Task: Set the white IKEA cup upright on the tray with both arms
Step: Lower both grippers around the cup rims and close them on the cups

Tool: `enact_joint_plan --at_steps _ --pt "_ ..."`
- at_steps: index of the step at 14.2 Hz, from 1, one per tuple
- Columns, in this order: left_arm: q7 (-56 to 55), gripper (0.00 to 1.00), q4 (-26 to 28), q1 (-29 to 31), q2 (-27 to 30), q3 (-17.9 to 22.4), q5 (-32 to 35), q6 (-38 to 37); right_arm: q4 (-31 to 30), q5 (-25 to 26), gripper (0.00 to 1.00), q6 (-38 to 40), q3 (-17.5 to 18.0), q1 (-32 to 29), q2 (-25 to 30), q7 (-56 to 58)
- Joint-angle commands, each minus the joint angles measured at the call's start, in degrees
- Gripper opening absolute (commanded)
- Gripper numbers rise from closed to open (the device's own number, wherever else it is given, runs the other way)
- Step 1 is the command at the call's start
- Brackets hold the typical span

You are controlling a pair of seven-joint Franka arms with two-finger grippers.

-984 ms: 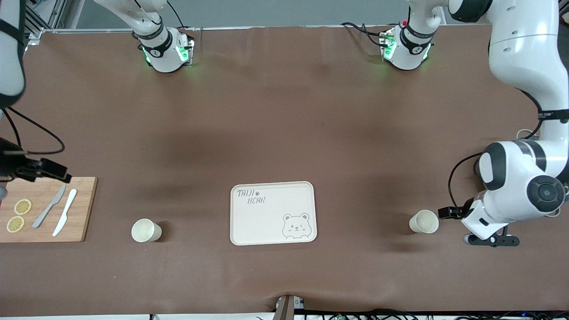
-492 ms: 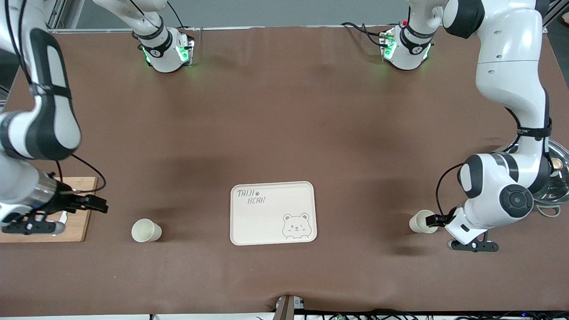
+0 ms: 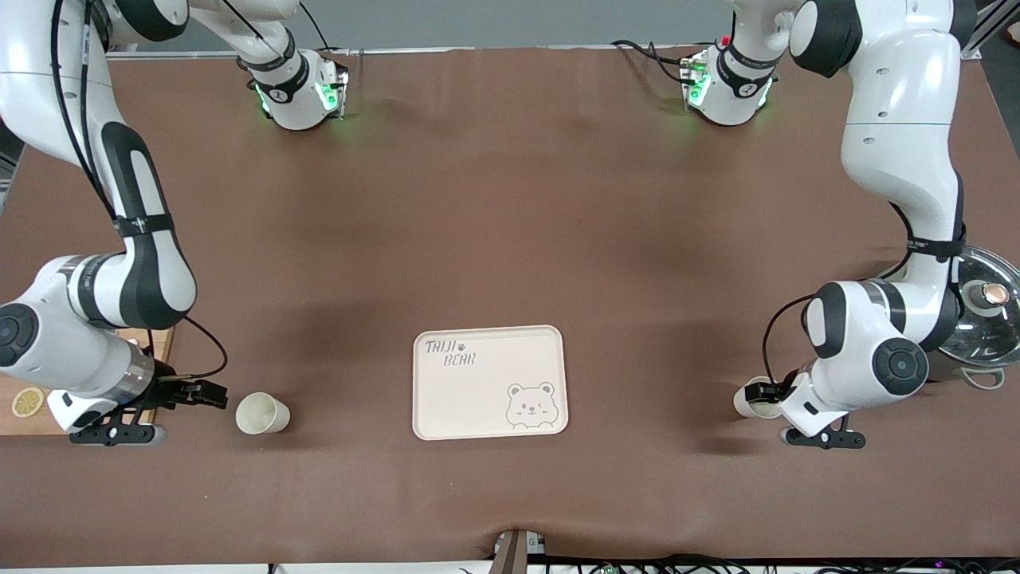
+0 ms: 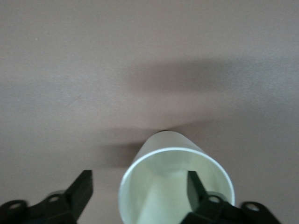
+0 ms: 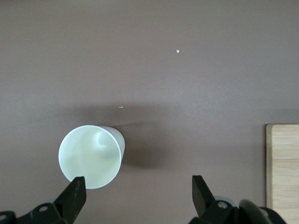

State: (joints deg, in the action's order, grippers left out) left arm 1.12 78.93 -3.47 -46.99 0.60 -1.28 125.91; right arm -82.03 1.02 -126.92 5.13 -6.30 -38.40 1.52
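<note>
Two white cups stand upright on the brown table, one at each end of the cream bear tray (image 3: 478, 399). Over the cup (image 3: 747, 405) toward the left arm's end hangs my left gripper (image 3: 757, 392), open. In the left wrist view one finger (image 4: 195, 186) is inside the cup's rim (image 4: 175, 151) and the other (image 4: 81, 186) is outside, apart from the wall. My right gripper (image 3: 209, 393) is open, low beside the other cup (image 3: 261, 414). In the right wrist view that cup (image 5: 91, 156) sits off toward one finger (image 5: 74, 196), not between the fingers.
A bamboo cutting board (image 3: 16, 426) with a lemon slice (image 3: 28, 401) lies under the right arm's wrist at the table's edge; its corner shows in the right wrist view (image 5: 282, 163). A metal pot lid (image 3: 984, 315) sits by the left arm's elbow.
Both arms swung in toward their cups. The left gripper came over its cup, one finger inside the rim, jaws narrowing a little. The right gripper moved off the cutting board to beside its cup.
</note>
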Motion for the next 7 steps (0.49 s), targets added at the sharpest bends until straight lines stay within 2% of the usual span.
enact_joint_plan --at_steps 1,4,7 --pt "0.90 0.00 1.13 0.83 0.50 -0.60 -1.44 1.00 1.70 1.35 1.00 -1.21 0.32 0.58 -1.50 -0.90" --pt "2.48 0.00 3.06 1.36 0.50 -0.60 -2.85 4.95 2.40 1.44 1.00 -2.45 0.32 0.58 -2.91 -0.64" --pt "5.11 0.00 3.33 1.62 0.76 -0.60 -3.03 5.66 3.28 1.35 1.00 -3.76 0.32 0.67 -5.27 -0.99"
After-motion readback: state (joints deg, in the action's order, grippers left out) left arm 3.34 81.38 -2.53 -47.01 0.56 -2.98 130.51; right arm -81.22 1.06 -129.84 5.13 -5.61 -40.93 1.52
